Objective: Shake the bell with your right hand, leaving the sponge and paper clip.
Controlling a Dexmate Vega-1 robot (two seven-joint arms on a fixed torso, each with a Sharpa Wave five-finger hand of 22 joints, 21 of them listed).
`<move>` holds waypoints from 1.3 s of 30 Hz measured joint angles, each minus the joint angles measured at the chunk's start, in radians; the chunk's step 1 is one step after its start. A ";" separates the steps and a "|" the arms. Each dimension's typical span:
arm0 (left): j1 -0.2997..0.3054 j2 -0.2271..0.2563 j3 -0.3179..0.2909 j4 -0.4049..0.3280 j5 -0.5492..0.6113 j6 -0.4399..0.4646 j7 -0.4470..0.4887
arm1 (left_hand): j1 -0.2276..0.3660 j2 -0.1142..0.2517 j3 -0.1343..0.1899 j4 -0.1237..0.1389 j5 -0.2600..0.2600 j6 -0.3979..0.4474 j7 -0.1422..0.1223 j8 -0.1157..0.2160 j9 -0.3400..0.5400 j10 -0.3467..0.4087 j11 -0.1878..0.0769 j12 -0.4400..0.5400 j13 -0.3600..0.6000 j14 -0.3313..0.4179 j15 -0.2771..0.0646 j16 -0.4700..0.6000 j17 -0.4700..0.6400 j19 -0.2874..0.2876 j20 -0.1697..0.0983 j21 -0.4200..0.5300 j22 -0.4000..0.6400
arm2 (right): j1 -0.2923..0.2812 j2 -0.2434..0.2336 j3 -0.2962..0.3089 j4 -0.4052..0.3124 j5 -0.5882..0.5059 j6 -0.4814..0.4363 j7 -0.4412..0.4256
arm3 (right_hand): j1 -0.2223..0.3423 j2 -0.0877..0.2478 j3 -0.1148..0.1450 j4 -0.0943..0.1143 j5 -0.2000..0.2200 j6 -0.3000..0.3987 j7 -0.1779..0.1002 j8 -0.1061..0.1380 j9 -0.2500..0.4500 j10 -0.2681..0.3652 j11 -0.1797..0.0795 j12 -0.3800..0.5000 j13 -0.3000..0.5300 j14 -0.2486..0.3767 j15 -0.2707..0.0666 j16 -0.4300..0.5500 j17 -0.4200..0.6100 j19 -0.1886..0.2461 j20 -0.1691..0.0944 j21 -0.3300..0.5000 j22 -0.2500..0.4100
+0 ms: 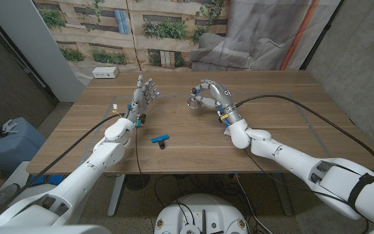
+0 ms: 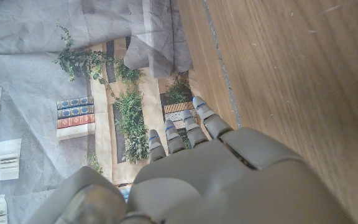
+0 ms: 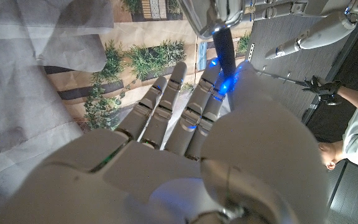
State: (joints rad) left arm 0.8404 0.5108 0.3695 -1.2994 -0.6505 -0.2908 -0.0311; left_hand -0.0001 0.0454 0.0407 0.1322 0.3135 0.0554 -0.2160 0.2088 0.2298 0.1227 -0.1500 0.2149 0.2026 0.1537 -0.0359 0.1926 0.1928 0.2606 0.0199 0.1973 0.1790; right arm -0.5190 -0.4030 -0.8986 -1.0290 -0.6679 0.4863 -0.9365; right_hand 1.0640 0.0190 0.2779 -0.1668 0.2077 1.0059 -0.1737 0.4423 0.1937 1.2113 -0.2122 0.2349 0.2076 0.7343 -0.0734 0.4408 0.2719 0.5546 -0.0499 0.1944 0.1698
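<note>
Spreading wide, the wooden table (image 1: 284, 110) carries it all. Right hand (image 1: 208, 95) is up at the far middle, pinching the bell (image 1: 195, 101) by its dark handle so it hangs free to ring. Left hand (image 1: 145, 94) stands idle, fingers apart, holding nothing. Nearer, the small blue paper clip (image 1: 160, 138) lies untouched.

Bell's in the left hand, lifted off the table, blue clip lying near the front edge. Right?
Not quite: the right hand holds the bell, not the left hand, which is empty with fingers spread. The head view shows it; the right wrist view shows the handle between its fingers. The blue clip does lie near the front edge.
</note>
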 measured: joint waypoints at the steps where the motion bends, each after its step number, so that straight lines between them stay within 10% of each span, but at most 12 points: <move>1: 0.000 0.000 0.000 0.000 0.000 0.000 0.000 | 0.000 0.000 0.000 0.000 0.000 0.000 0.000 0.000 0.000 0.000 0.000 0.000 0.000 0.000 0.000 0.000 0.000 0.000 0.000 0.000 0.000 | 0.006 0.002 -0.007 0.006 -0.005 -0.001 -0.008 | 0.000 0.000 0.000 0.000 0.000 0.000 0.000 0.000 0.000 0.000 0.000 0.000 0.000 0.000 0.000 0.000 0.000 0.000 0.000 0.000 0.000; 16: 0.000 0.000 0.000 0.000 0.000 0.000 0.000 | 0.000 0.000 0.000 0.000 0.000 0.000 0.000 0.000 0.000 0.000 0.000 0.000 0.000 0.000 0.000 0.000 0.000 0.000 0.000 0.000 0.000 | 0.001 -0.016 -0.009 -0.040 0.015 -0.015 0.006 | -0.013 0.012 -0.020 0.020 0.005 0.007 -0.018 -0.005 0.002 -0.004 -0.004 -0.008 0.000 0.000 0.000 -0.005 -0.008 0.000 0.000 0.000 0.000; 39: 0.000 0.000 0.000 0.000 0.000 0.000 0.000 | 0.000 0.000 0.000 0.000 0.000 0.000 0.000 0.000 0.000 0.000 0.000 0.000 0.000 0.000 0.000 0.000 0.000 0.000 0.000 0.000 0.000 | -0.125 -0.076 0.143 -0.339 0.315 -0.188 0.423 | -0.076 0.044 -0.030 0.053 0.005 -0.003 -0.012 -0.017 0.006 -0.018 -0.001 -0.015 0.005 -0.009 0.002 -0.035 -0.021 0.000 0.000 0.000 -0.002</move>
State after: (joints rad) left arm 0.8405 0.5109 0.3693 -1.2992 -0.6506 -0.2909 -0.0314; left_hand -0.0001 0.0454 0.0407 0.1322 0.3135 0.0554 -0.2160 0.2088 0.2298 0.1227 -0.1500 0.2149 0.2026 0.1537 -0.0359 0.1926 0.1928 0.2606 0.0199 0.1973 0.1791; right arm -0.6443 -0.4787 -0.7553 -1.3678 -0.3529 0.2983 -0.5138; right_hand 0.9877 0.0625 0.2482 -0.1141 0.2127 1.0032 -0.1855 0.4256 0.1999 1.1929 -0.2128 0.2203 0.2130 0.7254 -0.0714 0.4059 0.2505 0.5542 -0.0501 0.1944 0.1674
